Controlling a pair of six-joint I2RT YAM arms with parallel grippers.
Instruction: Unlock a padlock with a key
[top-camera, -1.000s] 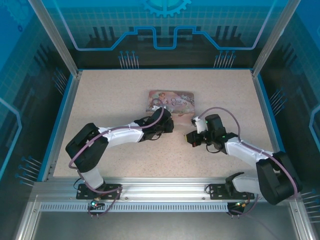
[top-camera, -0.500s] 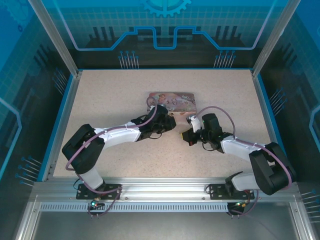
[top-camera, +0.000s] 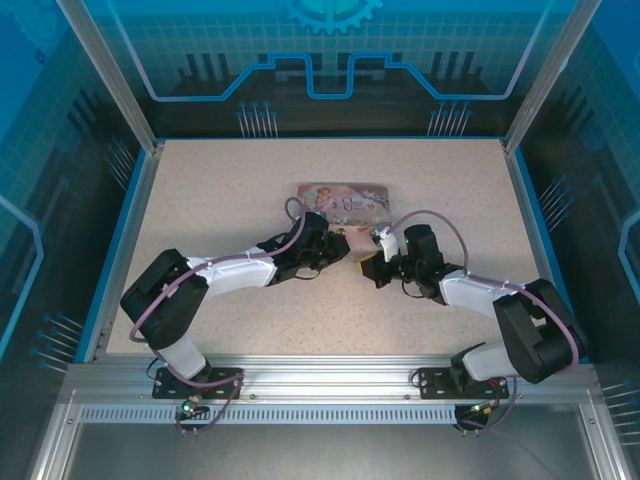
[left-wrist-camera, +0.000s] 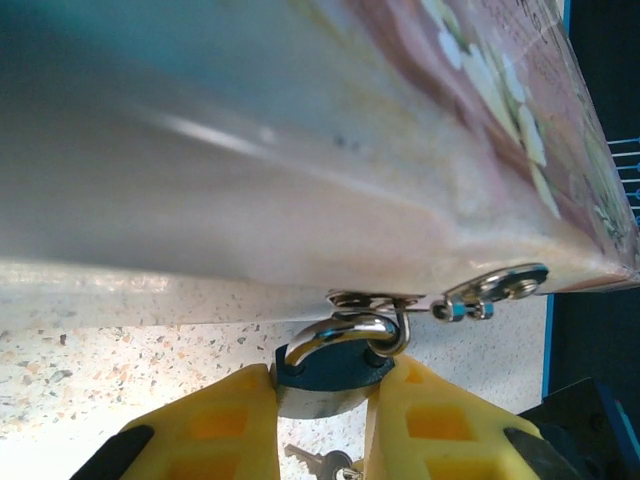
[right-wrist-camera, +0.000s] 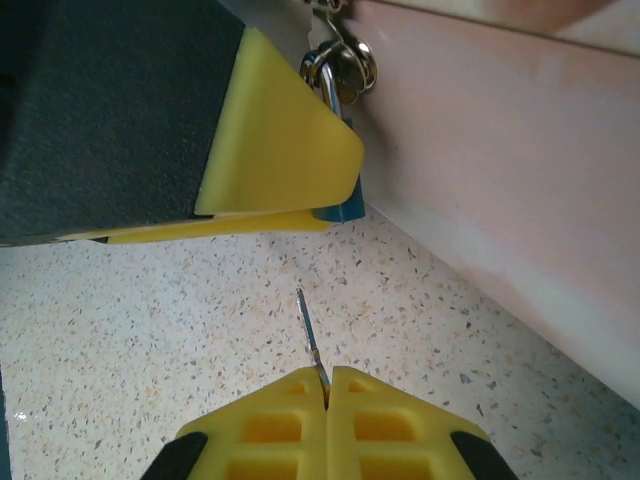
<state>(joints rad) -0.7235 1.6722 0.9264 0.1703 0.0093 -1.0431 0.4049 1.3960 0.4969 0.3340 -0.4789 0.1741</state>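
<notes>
While left hand clamps the padlock, shackle through tin hasp — right hand pinches the key

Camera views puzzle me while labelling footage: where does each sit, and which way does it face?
Top external: above and behind, looking down at the table; both arms show.
Left wrist: faces the pink tin; left gripper clamps the padlock.
Right wrist: faces the padlock; right gripper pinches the key.
Shared: wrist views both show padlock, tin.
</notes>
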